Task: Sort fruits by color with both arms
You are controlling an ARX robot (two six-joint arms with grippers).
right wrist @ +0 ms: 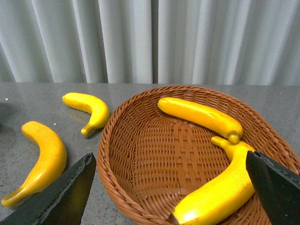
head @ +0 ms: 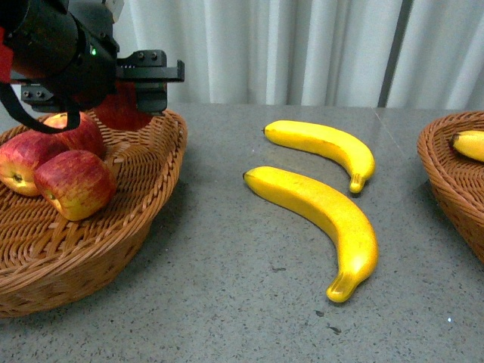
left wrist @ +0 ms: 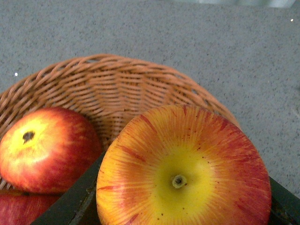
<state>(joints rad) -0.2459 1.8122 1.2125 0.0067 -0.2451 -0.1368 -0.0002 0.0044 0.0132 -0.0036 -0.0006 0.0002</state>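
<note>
My left gripper (head: pixel 144 83) is opening around a red-and-yellow apple (left wrist: pixel 183 168), just above the back of the left wicker basket (head: pixel 151 197). Three more apples lie in that basket, the nearest one (head: pixel 76 181) at the front and another (left wrist: pixel 44 147) beside that fruit. Two yellow bananas (head: pixel 321 144) (head: pixel 325 215) lie on the grey table between the baskets. My right gripper (right wrist: pixel 168 192) hangs open over the right basket (right wrist: pixel 136 140), which holds two bananas (right wrist: pixel 199 115) (right wrist: pixel 220 192). Nothing sits between its fingers (right wrist: pixel 61 197).
The right basket (head: pixel 454 174) shows only partly at the front view's right edge, with a banana end (head: pixel 470 144) in it. A white curtain closes off the back of the table. Bare grey tabletop runs along the front.
</note>
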